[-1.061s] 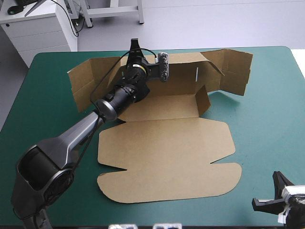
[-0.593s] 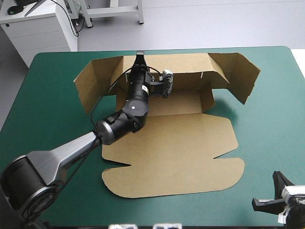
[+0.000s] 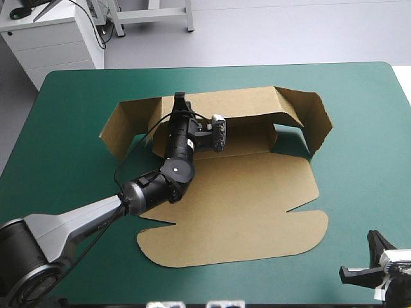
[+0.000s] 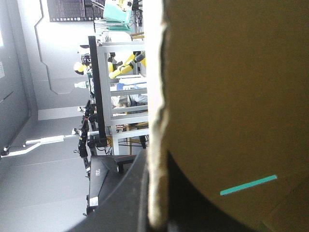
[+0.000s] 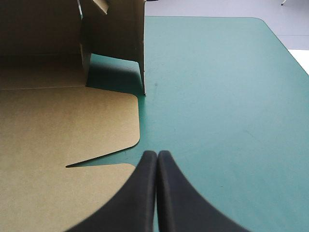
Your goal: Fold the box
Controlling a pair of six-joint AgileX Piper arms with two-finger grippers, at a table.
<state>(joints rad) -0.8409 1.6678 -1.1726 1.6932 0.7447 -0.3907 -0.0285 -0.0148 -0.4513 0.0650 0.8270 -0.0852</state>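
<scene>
Clamped on board, as I read it: the left gripper has its black fingers either side of the raw top edge of the far wall, the sheet pinched between them. On the other arm, the right gripper is pressed together into one point and holds nothing. It sits low over the teal-green table near its near right corner, just off the edge of the lid.

I see the box mid-table, floor and lid flat toward me. Its far wall is raised and leans in over the floor. At its ends the left flap and right flap stand up at an angle.

I judge the step in hand to be folding that far wall over. To do it well I would swing the wrist in an arc centred on the wall's crease, not pull toward me, since a light sheet will likely slide on the cover. My grip is left of the wall's middle, so the right end may lag and twist; I would go slowly and watch the right flap. Pinning the lid with the idle gripper looks worthwhile.
</scene>
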